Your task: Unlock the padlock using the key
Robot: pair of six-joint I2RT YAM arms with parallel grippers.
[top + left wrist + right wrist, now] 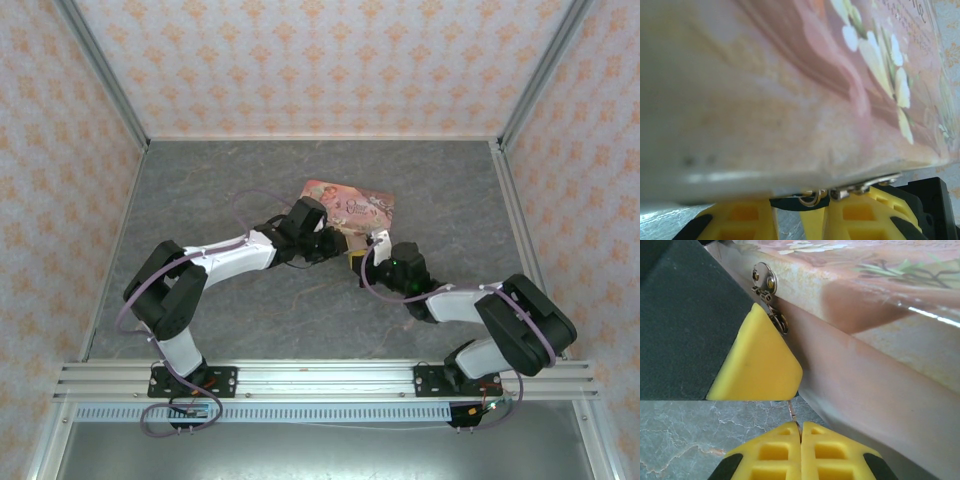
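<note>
Right gripper [800, 432] sat shut, pinching a thin metal key [793, 412] edge-on. Just beyond, a yellow finger [760, 360] of the left gripper [335, 248] lay against the pink tin [880, 365] below its hasp [765, 280] — its grip we could not judge, nor could we pick out the padlock there.

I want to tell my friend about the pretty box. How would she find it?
Find the grey marbled table. Near its middle, the left arm and right arm reach to the pink box. It alone is pink with painted flowers; they are black and white.
</note>
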